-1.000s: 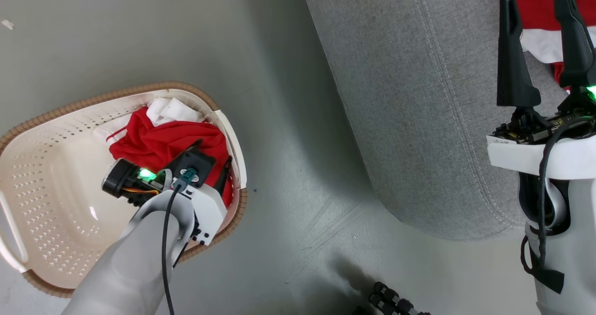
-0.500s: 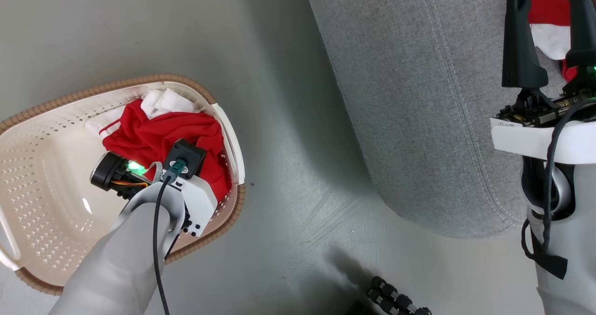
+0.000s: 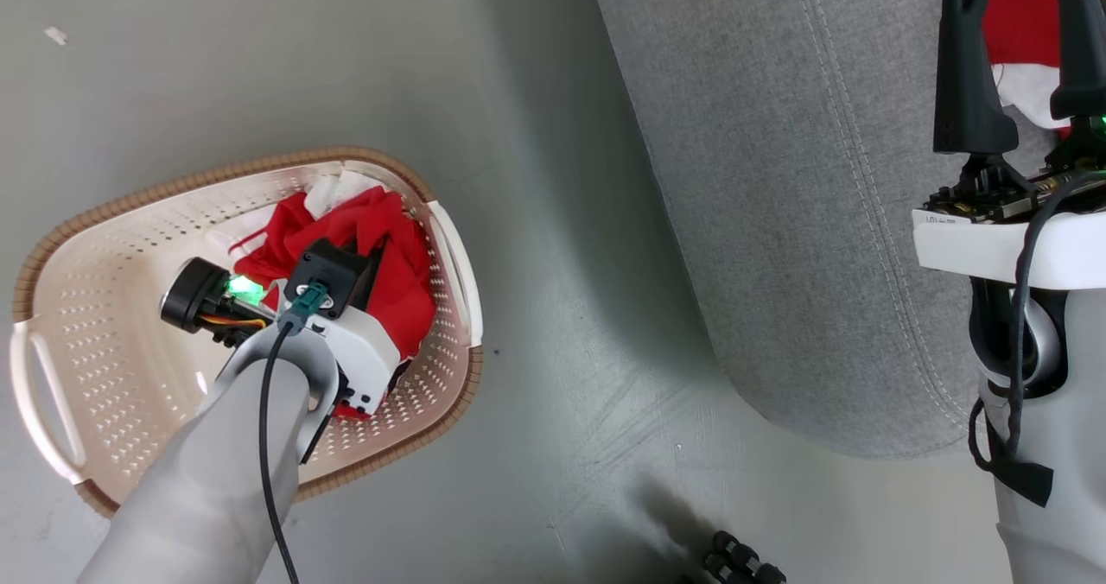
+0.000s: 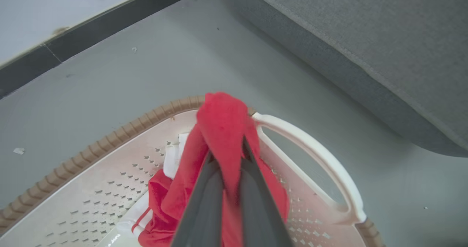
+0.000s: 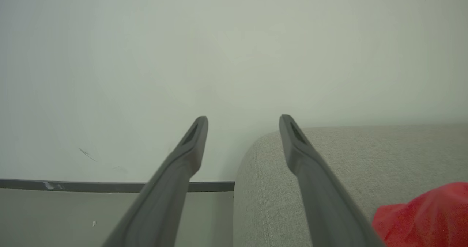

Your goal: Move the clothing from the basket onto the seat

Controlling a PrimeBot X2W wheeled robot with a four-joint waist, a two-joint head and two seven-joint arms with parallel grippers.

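Clothing: soft bright red fabric, crumpled and pulled up into a rounded peak above the heap at one end of the basket; white stripes and trim show on the lower folds.
White piece: small, soft and creased, lying against the basket wall just beside the red heap.
Left claw: two long, smooth dark fingers clenched on a fold of the red clothing, with fabric spilling over both tips.
Basket: cream-white oval plastic, walls pierced with rows of small holes, brown woven-look rim, a looped white handle at each end; it stands on the floor, apart from the seat.
Seat: large grey cushion of coarse woven upholstery, with a rounded corner and a double stitched seam running along it.
Red-and-white piece: soft red cloth with a white band, lying rumpled on the seat.
Right claw: released, its tapered dark fingers spread wide with nothing between them, held above the seat.
Floor: smooth grey-green surface with faint scuffs.
Wall: pale and matte, with a dark skirting strip at its foot.
Left forearm: smooth pale grey shell reaching down into the basket, with a black cable running along it.
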